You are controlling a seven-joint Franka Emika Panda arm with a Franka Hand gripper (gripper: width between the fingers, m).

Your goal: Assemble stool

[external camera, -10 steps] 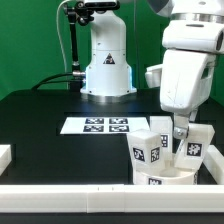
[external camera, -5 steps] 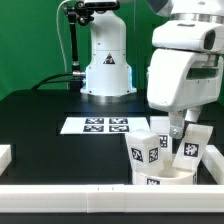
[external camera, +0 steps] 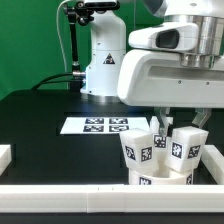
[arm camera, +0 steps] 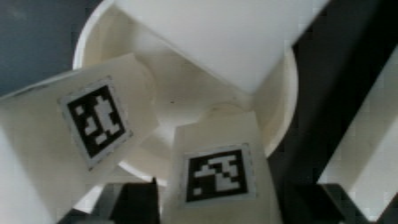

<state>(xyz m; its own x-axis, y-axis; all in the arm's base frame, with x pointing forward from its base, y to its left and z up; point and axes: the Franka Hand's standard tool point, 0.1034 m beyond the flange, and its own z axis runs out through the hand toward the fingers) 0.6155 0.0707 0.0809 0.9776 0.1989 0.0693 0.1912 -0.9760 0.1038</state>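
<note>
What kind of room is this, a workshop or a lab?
Most likely a robotics lab: a white robot arm works over a black table against a green backdrop, with a marker board and tagged stool parts.

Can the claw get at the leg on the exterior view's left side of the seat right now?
Probably not directly: the claw looks closed on another leg, though nothing blocks that left leg on the seat.
</note>
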